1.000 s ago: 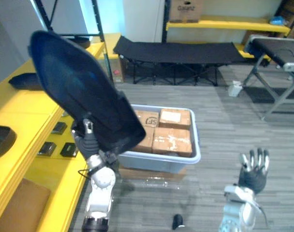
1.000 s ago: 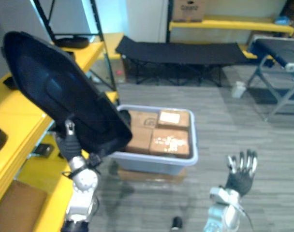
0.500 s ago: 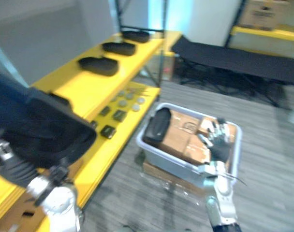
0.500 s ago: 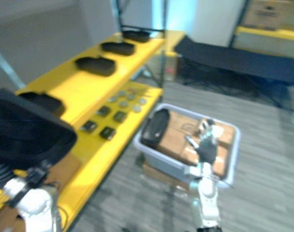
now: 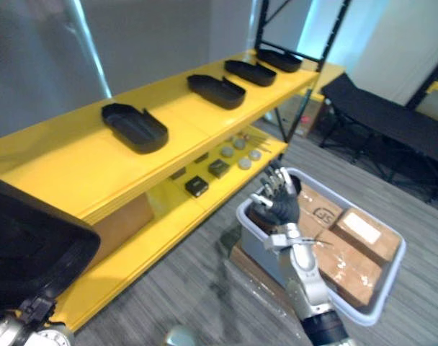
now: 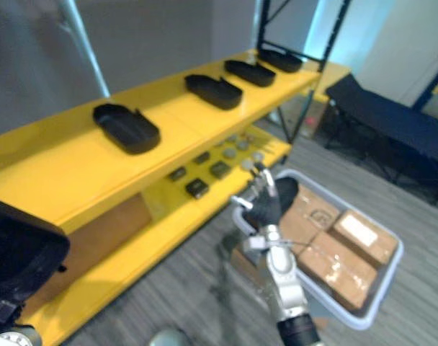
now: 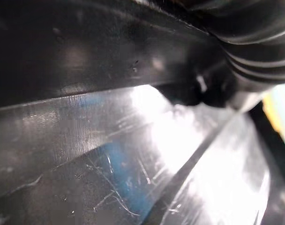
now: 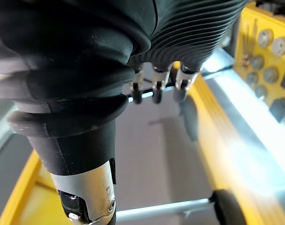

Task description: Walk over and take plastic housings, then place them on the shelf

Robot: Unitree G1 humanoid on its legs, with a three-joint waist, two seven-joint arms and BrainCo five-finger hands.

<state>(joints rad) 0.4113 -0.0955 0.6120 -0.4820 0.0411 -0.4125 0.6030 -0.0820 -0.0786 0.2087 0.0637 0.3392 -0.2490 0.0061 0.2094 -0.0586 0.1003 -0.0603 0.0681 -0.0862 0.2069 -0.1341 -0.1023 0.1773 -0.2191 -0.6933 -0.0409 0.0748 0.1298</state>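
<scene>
**Ana:** What's in the left eye view?

**Ben:** A long yellow shelf (image 5: 60, 169) with four black shells in a row on top. The nearest shell (image 5: 135, 127) is well apart from the robot. A second ago the grey bin was straight ahead. Now the whole picture has swung to the shelf, so the robot turned.

**Ana:** Where's the one it took?

**Ben:** Low in the corner. The big black housing (image 5: 32, 245) is by the shelf's near end, not on it yet. Before, it was up high.

**Ana:** And the right eye view?

**Ben:** Same things. The right hand (image 6: 266, 205) is up in the middle, in front of the grey bin (image 6: 381, 288) of brown boxes (image 6: 349, 256). It was about as high before.

**Ana:** Left wrist view?

**Ben:** Shiny black plastic, right up against the left hand (image 7: 255, 47). That hand is nearly closed on it.

**Ana:** Right wrist view?

**Ben:** Its fingers (image 8: 154, 89) hang loose and apart, with nothing in them.

**Ana:** So what does that mean?

**Ben:** I think the carrying is nearly done. The bare board near the big black housing looks like the spot to lay it.
</scene>
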